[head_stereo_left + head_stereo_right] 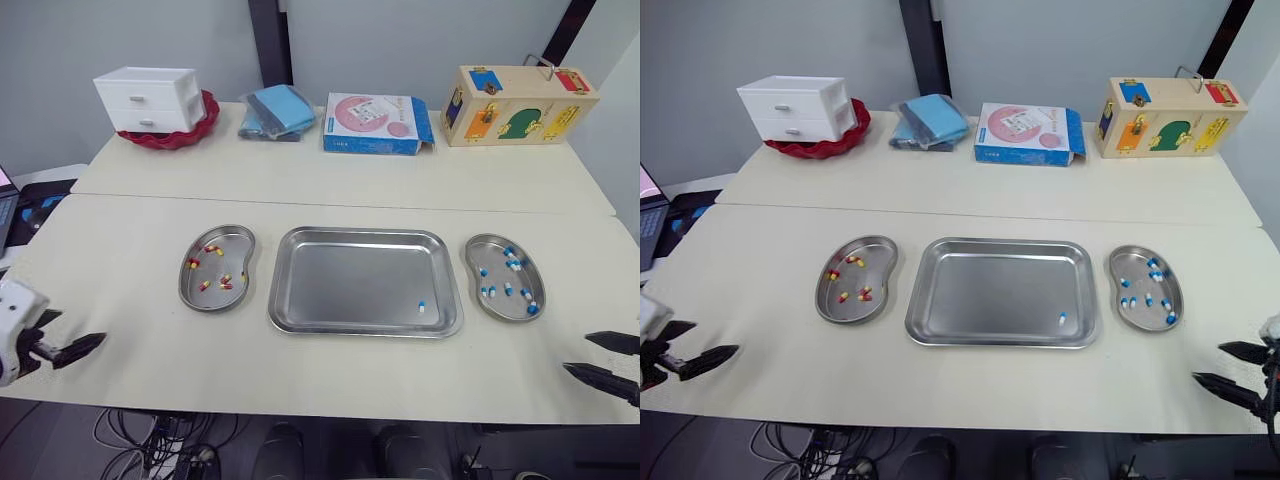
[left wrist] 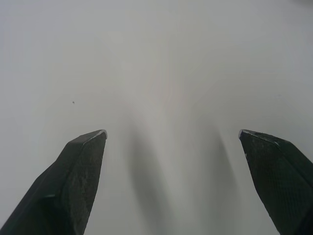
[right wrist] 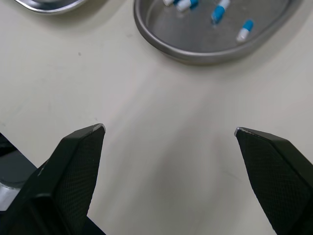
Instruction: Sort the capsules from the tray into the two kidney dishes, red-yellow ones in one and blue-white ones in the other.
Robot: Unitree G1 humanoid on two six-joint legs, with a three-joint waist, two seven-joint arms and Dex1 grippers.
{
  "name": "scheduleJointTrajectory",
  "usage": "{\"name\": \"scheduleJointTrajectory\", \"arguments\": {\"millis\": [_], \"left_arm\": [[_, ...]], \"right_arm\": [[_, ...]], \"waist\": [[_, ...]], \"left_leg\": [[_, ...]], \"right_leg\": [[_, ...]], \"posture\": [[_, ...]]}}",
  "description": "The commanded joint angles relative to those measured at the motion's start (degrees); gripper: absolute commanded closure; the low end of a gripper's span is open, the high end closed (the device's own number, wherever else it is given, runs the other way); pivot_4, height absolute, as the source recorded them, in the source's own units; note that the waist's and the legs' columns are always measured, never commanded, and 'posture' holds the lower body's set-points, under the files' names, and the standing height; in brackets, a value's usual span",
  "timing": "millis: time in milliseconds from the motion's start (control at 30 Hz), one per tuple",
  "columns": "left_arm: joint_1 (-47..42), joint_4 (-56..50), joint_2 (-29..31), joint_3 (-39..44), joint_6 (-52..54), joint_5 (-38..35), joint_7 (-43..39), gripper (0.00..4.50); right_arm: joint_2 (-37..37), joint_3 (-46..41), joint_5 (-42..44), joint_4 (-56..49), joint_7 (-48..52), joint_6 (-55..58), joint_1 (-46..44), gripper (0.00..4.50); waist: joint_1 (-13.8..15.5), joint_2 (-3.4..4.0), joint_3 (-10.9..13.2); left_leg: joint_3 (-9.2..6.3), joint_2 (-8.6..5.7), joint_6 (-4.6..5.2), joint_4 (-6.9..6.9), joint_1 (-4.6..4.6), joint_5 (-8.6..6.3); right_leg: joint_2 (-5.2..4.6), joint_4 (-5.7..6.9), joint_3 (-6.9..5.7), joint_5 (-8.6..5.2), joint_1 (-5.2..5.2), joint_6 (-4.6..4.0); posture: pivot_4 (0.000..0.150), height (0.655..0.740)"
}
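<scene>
A steel tray (image 1: 350, 280) lies mid-table with one blue-white capsule (image 1: 421, 307) near its front right corner. To its left, a kidney dish (image 1: 236, 243) holds several red-yellow capsules (image 1: 214, 250). The kidney dish (image 1: 470, 262) on the tray's right holds several blue-white capsules (image 1: 512, 263). My left gripper (image 1: 78, 327) hovers open and empty over the table's front left edge, well away from the dishes. My right gripper (image 1: 577, 352) is open and empty at the front right, just short of the right dish (image 3: 195, 56).
Along the back of the table stand a white drawer unit (image 1: 150, 98) in a red bowl, blue packets (image 1: 278, 112), a blue-pink box (image 1: 376, 123) and a wooden lock box (image 1: 518, 105). A laptop (image 1: 5, 205) sits off the left edge.
</scene>
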Motion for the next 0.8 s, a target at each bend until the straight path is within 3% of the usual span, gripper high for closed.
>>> {"name": "scheduleJointTrajectory", "arguments": {"millis": [33, 233, 467, 633, 800], "left_arm": [[-0.8, -0.3, 1.3, 1.7, -1.9, -0.8, -0.8, 0.01], [0.0, -2.0, 0.1, 1.9, -2.0, -1.5, -0.5, 0.01], [4.3, -17.6, -10.2, 1.8, -7.8, -9.2, -3.4, 0.01], [9.4, -31.0, -17.9, -3.6, -12.2, -13.5, -7.2, 0.01], [9.3, -33.8, -22.4, -9.7, -18.4, -15.0, -10.6, 0.01]], "right_arm": [[-1.3, -1.8, -0.9, 1.0, 1.4, 0.1, -2.4, 0.0], [-1.3, -1.3, -2.0, 1.4, 2.6, 0.7, -5.6, 0.0], [-0.3, -2.4, 5.6, -12.4, 2.0, 10.0, -7.7, 0.0], [1.1, 1.8, 15.6, -26.7, -8.1, 22.2, -14.4, 0.0], [3.2, 9.2, 22.3, -33.7, -23.4, 33.5, -24.7, 0.0]], "waist": [[-0.1, 0.01, 0.0], [-0.2, 0.02, 0.0], [0.0, 0.08, 0.0], [0.0, 0.05, 0.0], [0.1, 0.01, 0.0]], "left_leg": [[0.0, 0.01, 0.0, -0.03, 0.0, 0.0], [0.04, 0.03, 0.0, -0.34, -0.01, 0.0], [0.09, 0.02, 0.0, -0.37, -0.16, 0.0], [0.06, 0.03, -0.01, -0.31, -0.15, 0.0], [0.01, 0.02, -0.01, -0.28, -0.16, 0.0]], "right_leg": [[0.0, -0.01, 0.0, 0.0, -0.01, 0.0], [0.0, -0.1, 0.0, 0.01, -0.1, -0.03], [-0.04, -0.12, 0.0, 0.01, -0.23, -0.03], [-0.04, -0.11, 0.0, 0.02, -0.16, -0.04], [-0.03, -0.11, -0.01, 0.02, -0.16, -0.04]], "posture": [[0.15, 0.74], [0.15, 0.74], [0.15, 0.74], [0.15, 0.74], [0.15, 0.74]]}}
